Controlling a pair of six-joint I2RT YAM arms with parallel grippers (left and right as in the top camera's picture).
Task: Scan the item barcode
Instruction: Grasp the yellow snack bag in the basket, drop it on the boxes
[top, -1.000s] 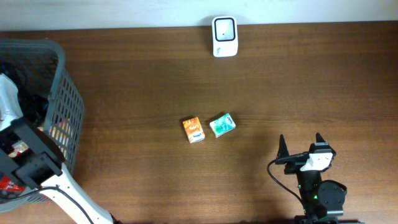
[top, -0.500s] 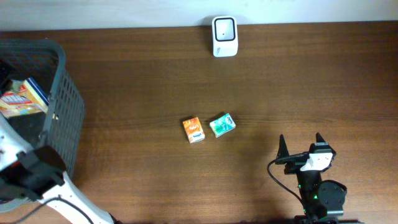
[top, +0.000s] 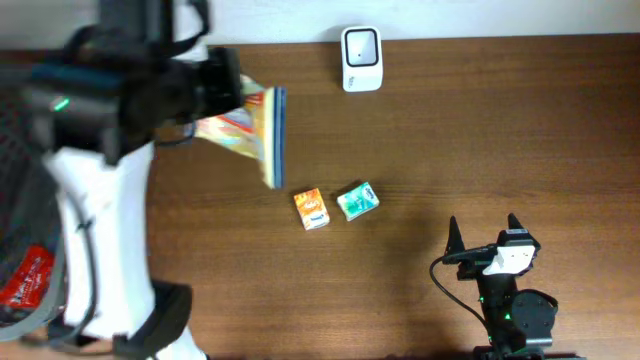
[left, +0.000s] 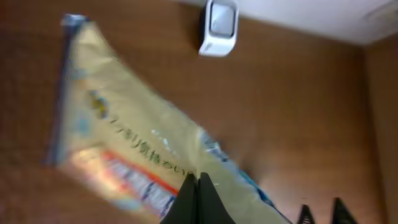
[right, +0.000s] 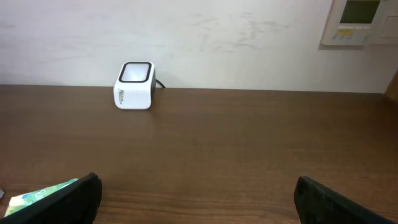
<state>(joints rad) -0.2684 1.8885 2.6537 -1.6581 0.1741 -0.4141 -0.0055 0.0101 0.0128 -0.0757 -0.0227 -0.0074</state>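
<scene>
The left tool (left: 199, 182) is clenched on a bag (left: 124, 143), pinching it near one edge with the thin dark fingers pressed together. The bag is a flat, crinkly plastic pouch, pale yellow with orange-red print and a blue sealed strip down one side. It's motion-blurred, so I can't read the print. It hangs off the tool, tilted, up off the wooden tabletop (top: 500, 130).

Half a second back that same bag was down in the grey mesh basket (top: 22, 170) at the far left, with the left arm low beside it. Now the arm has swung up and over, and the bag is out over the tabletop. The right tool (top: 483, 225) hasn't budged: parked, fingers spread wide, nothing between them.

The scanner (top: 360, 45) is a small white rounded cube with a glassy face. It sits past the left tool's tips by the wall, well apart from the bag. From the right tool it's ahead and off to the left.

Two little cartons lie just beside each other, near the bag's low corner: an orange one (top: 311, 208) and a green one (top: 357, 200). The green one peeks in by the right tool's left finger. The left arm blocks a lot of the basket from overhead, though a red packet (top: 25, 280) shows inside it.
</scene>
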